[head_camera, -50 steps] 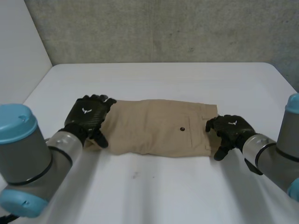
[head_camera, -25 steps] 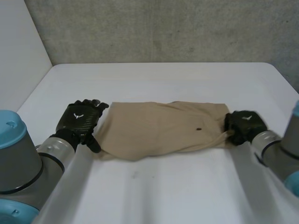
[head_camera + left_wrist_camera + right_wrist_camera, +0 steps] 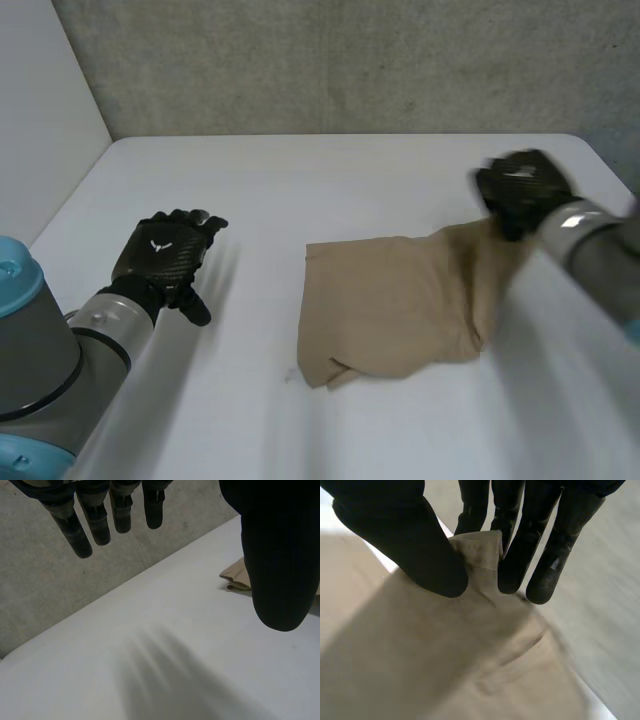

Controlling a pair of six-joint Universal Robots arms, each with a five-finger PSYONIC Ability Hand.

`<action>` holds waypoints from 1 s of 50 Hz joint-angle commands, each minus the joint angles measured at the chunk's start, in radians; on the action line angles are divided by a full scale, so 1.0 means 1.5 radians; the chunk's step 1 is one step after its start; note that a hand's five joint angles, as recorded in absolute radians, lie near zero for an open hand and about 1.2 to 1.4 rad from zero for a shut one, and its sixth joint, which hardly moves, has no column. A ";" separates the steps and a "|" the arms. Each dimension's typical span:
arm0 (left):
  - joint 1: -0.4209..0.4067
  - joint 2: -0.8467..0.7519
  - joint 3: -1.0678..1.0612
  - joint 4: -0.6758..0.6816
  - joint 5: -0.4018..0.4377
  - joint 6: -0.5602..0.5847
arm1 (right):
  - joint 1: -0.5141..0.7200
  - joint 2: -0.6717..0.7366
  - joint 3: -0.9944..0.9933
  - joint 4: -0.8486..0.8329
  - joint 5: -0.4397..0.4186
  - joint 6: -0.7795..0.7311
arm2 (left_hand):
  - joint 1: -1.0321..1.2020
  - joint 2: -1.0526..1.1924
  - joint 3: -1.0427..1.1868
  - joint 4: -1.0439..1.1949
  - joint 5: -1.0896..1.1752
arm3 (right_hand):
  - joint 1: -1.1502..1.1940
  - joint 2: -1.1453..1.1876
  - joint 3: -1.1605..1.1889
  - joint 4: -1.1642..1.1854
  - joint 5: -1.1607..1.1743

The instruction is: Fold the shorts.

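The tan shorts (image 3: 395, 310) lie bunched at the table's middle right, their right end lifted off the surface. My right hand (image 3: 520, 190) holds that raised end up over the back right of the table. In the right wrist view the thumb (image 3: 410, 540) and fingers (image 3: 520, 555) pinch a corner of the tan cloth (image 3: 480, 550), and the rest of the shorts (image 3: 445, 655) hang below the palm. My left hand (image 3: 165, 255) rests apart from the shorts at the table's left with its fingers (image 3: 95, 515) straight and nothing in them. An edge of the shorts (image 3: 237, 577) shows beside its thumb.
The white table (image 3: 330, 170) meets a grey concrete wall (image 3: 350, 60) at the back and a white panel (image 3: 40, 100) at the left. Bare tabletop lies between my left hand and the shorts.
My right hand closed on the shorts' right end and lifted it up and back, dragging the shorts to the right. The left hand let the cloth slip away and drew slightly left.
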 commanded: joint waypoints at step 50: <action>-0.239 -0.202 0.346 -0.019 -0.089 0.000 | -0.009 -0.155 0.128 -0.047 -0.148 0.339 | 0.029 0.027 0.020 0.024 0.014 | -0.526 -0.668 -0.679 -0.678 -0.648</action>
